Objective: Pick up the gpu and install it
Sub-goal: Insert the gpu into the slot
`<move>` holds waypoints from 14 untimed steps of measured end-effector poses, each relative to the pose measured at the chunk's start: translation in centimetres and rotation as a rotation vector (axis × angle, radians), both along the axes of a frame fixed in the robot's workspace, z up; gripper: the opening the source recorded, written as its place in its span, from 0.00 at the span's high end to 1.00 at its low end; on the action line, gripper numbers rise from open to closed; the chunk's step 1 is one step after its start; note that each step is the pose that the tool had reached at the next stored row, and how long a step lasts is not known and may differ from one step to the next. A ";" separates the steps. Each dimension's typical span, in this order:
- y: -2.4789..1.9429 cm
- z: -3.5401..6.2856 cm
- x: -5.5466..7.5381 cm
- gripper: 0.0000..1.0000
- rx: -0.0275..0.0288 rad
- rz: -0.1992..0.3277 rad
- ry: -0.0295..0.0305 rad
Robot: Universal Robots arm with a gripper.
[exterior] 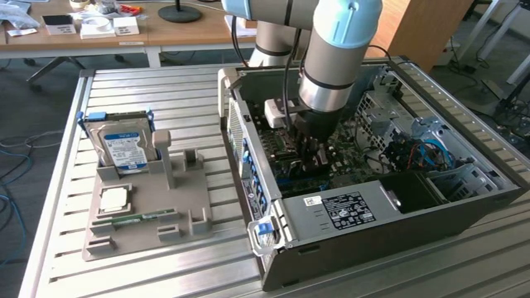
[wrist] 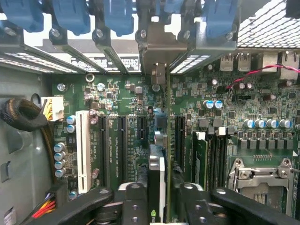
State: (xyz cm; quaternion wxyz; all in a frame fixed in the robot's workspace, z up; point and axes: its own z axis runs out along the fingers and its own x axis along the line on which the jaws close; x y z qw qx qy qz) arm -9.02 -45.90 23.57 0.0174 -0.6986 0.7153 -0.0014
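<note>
The gripper (wrist: 161, 194) is holding the gpu (wrist: 158, 154) edge-on down in its motherboard (wrist: 117, 93) slot inside the computer case (exterior: 398, 230), about to let go

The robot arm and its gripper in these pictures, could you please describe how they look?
The arm is a thick silver-grey metal tube with pale blue plastic joint caps. Black cables run down beside it, and a small white box sits at the wrist. The gripper is black, with two chunky linked fingers showing round pivot bolts.
</note>
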 end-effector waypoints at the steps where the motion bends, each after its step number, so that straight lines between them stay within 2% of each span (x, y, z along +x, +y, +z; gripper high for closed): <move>1: -0.01 0.02 0.0 0.67 -0.0005 0.000 0.0000; 3: -0.03 0.06 0.0 0.55 -0.0015 0.001 0.0005; 4: -0.02 0.06 0.0 0.55 -0.0014 0.000 0.0005; 5: -0.02 0.06 0.0 0.49 -0.0014 0.000 0.0005; 7: -0.02 0.06 0.0 0.49 -0.0015 0.000 0.0005; 8: -0.02 0.06 0.0 0.43 -0.0015 0.001 0.0005; 11: -0.03 0.22 0.0 0.43 -0.0019 0.001 0.0007; 14: -0.02 0.85 0.0 0.43 -0.0015 0.001 0.0005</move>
